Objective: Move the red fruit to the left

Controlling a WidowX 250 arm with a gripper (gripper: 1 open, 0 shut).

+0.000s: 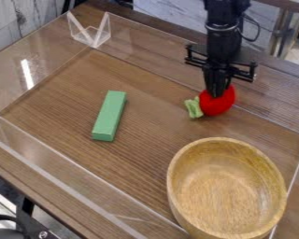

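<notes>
The arm stands tall over the right side of the wooden table (pixel 139 79), wrist vertical, gripper (pixel 217 88) pointing straight down. Its fingers are pinched in tight on the top of the red fruit (pixel 216 103), which sits on the wood, well right of the green block (pixel 109 115) and just behind the wooden bowl (pixel 177 177).
</notes>
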